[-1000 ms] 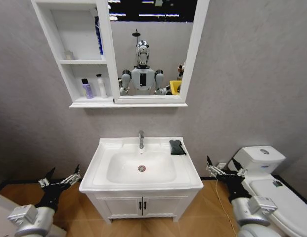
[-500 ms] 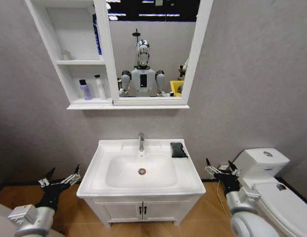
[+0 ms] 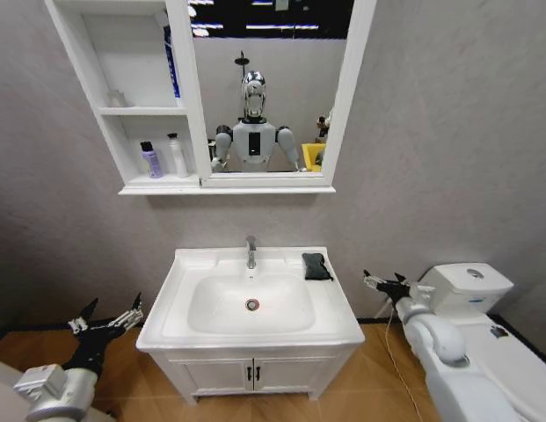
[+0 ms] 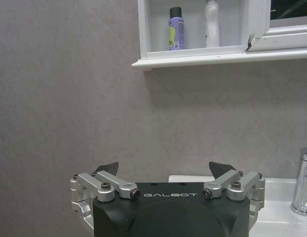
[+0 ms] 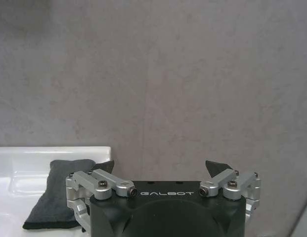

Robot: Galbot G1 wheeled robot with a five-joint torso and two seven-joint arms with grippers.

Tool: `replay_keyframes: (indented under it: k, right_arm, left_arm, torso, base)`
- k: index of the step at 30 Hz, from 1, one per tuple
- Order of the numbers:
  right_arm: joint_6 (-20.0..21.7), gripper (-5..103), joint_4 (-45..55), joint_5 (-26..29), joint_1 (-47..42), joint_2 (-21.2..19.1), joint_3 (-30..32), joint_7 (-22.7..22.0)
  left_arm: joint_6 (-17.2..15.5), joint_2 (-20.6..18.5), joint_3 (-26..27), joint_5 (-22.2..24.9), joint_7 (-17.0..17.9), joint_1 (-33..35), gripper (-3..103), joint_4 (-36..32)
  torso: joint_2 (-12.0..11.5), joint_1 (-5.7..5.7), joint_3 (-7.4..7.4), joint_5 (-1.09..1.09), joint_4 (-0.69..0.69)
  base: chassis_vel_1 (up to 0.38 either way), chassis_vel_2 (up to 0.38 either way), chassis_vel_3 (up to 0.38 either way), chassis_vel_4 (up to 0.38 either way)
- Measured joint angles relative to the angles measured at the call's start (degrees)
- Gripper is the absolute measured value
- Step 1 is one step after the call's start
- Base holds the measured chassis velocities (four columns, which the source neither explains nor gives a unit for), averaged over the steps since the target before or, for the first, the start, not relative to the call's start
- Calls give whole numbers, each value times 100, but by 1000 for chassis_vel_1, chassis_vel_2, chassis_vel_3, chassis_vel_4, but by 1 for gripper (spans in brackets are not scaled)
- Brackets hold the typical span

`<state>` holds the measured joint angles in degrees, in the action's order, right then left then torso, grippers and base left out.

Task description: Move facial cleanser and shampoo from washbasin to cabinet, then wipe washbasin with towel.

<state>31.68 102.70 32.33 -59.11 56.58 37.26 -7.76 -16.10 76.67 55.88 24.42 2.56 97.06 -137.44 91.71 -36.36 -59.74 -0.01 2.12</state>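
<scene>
Grey bathroom wall backed the scene. Two bottles [image 3: 163, 156] stood on the cabinet [image 3: 158, 186] at eleven o'clock, so moving looked done; wiping remained. Left gripper [image 3: 108, 320] hung low at eight o'clock, fingers wide. On the washbasin [image 3: 193, 338], the towel [image 3: 316, 265] lay untouched. Right gripper [image 3: 383, 283], spread wide, reached beside it at three o'clock.

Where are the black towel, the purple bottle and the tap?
towel [image 3: 316, 265]: head view, middle of the folded cloth.
purple bottle [image 3: 152, 162]: head view, its body.
tap [image 3: 251, 251]: head view, the chrome upright.
</scene>
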Motion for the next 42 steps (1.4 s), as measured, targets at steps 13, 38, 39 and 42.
replay_keyframes:
  k: [13, 38, 39, 42]
  right_arm:
    - [474, 100, -2079, 770, 2427, 115, -2132, -129]
    - [756, 100, -3202, 249, 3023, 1138, -2706, -700]
    - [713, 100, -3294, 239, 3034, 1146, -2678, -582]
    - [608, 102, -3468, 131, 3064, 1157, -2637, -378]
  left_arm:
    - [0, 0, 1, 0, 0, 0, 100, 0]
    - [1, 0, 1, 0, 0, 0, 100, 0]
    - [1, 0, 1, 0, 0, 0, 100, 0]
    - [1, 0, 1, 0, 0, 0, 100, 0]
  torso:
    - [-1, -1, 0, -1, 1]
    - [0, 0, 1, 0, -1]
    - [0, 0, 1, 1, 1]
    - [0, 0, 1, 1, 0]
  base:
    - [0, 0, 0, 0]
    - [0, 0, 0, 0]
    - [0, 0, 0, 0]
    - [0, 0, 0, 0]
